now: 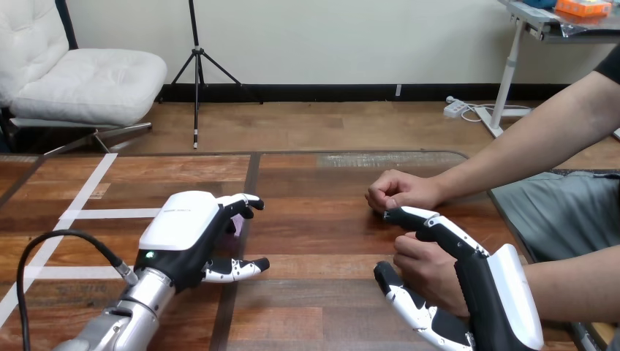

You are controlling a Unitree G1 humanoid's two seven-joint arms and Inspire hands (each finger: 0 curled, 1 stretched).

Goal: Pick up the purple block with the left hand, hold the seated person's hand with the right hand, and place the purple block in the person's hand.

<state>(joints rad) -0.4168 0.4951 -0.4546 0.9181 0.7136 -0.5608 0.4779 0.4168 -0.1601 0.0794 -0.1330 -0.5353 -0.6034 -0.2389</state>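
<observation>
Landmark: the dark seam (248,190) running down the middle of the wooden table (322,241).

- White tape lines (77,212): on the tabletop, well left of the seam.
- Left arm (131,307): the silver forearm enters bottom left, left of the seam, angled up toward it.
- Left hand (183,227): just left of the seam, white back shell up. Its fingers (245,203) are curled and reach over the seam. The thumb (237,269) tip crosses it lower down.
- Purple block (237,224): right at the seam, only a pale sliver visible, tucked under the curled fingers on the palm side. The left hand is closed round it. Can't tell if the block is off the table or touching it.
- Person's upper hand (398,191): right of the seam, a loose fist resting on the table, empty as far as visible. It appears just above the right hand's fingertips in view; can't tell if they touch.
- Person's lower hand (431,270): further right of the seam, seen between the right hand's fingers and thumb.
- Right hand (490,292): farthest right of the seam, entering bottom right. Its fingers (439,228) bend over the top of the person's lower hand and its thumb (409,300) curves in on the seam side, but it is held open well above that hand, not wrapped round it.
</observation>
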